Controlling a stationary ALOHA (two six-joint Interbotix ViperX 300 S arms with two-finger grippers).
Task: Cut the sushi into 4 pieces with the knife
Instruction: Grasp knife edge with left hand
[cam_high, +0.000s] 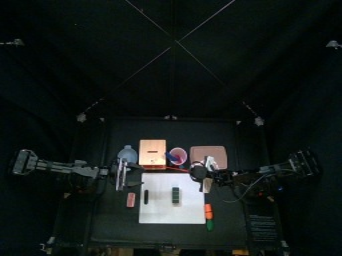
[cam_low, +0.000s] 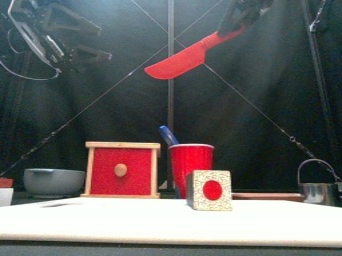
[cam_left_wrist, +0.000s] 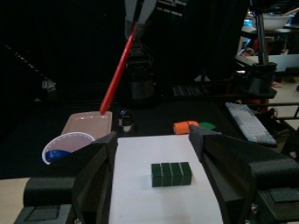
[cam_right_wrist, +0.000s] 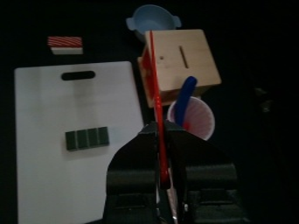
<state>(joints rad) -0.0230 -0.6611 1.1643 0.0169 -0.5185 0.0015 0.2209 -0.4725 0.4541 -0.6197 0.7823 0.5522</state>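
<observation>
Beside the sushi roll (cam_left_wrist: 172, 174), right gripper (cam_right_wrist: 162, 144) grasps red knife (cam_low: 185, 60); left gripper (cam_left_wrist: 158, 140) released

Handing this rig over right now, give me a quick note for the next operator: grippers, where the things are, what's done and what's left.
Right gripper: shut on the red toy knife, held up in the air, clear of the roll.
Left gripper: open and empty, up in the air, left of the white cutting board, not touching the roll.
Dark green toy sushi roll: lies on the board in one piece.
Done: knife in hand; the blue toy knife sits in the red cup.
Left: probably steady the roll, then three cuts for four pieces.
</observation>
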